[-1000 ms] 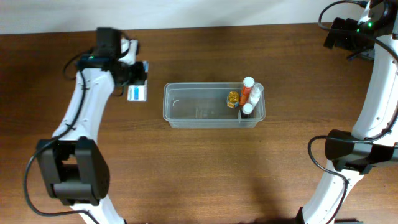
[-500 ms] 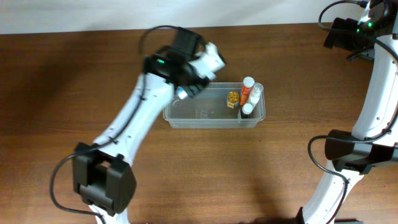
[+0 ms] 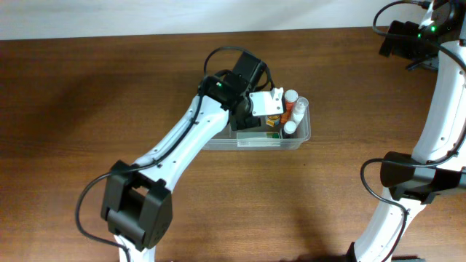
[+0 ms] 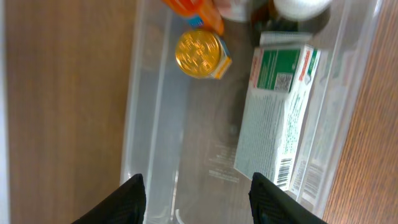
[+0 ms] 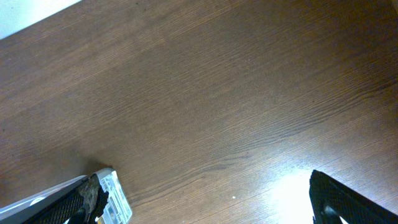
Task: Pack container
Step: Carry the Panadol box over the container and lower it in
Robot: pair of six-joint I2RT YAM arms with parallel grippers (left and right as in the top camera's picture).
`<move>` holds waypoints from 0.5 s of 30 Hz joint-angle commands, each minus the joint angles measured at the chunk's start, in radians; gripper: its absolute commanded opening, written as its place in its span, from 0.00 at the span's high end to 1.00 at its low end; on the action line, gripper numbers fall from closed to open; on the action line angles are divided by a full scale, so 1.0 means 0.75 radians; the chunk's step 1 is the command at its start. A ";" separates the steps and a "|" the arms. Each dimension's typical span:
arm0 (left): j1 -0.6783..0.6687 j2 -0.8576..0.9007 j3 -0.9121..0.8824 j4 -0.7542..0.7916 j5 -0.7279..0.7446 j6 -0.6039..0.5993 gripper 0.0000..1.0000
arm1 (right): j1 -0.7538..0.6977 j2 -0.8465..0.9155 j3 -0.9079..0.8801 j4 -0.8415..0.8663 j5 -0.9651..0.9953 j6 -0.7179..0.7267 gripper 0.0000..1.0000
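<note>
One more item is in: the medicine box [image 4: 280,118] now lies along the near wall of the container [image 3: 304,135], left gripper [image 4: 199,186] above part open and right gripper [image 5: 208,193] spread wide, both empty.

On my feed the container [image 4: 149,124] is clear, see-through plastic. Inside I've got a white box [image 4: 280,118] with green print and a black barcode, a shiny gold lid [image 4: 198,54], an orange bottle [image 4: 193,9] and a white cap [image 4: 301,5]. The tabletop [image 5: 217,112] is dark brown woodgrain.
</note>
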 commanded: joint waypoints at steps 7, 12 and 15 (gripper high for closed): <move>0.002 0.041 -0.015 0.026 -0.121 0.039 0.45 | -0.004 -0.014 0.019 -0.008 0.012 0.011 0.02; 0.002 0.042 -0.015 0.027 -0.121 0.039 0.44 | -0.004 -0.014 0.019 -0.008 0.012 0.011 0.02; 0.002 0.042 -0.015 0.036 -0.121 0.039 0.45 | -0.004 -0.014 0.019 -0.008 0.012 0.011 0.02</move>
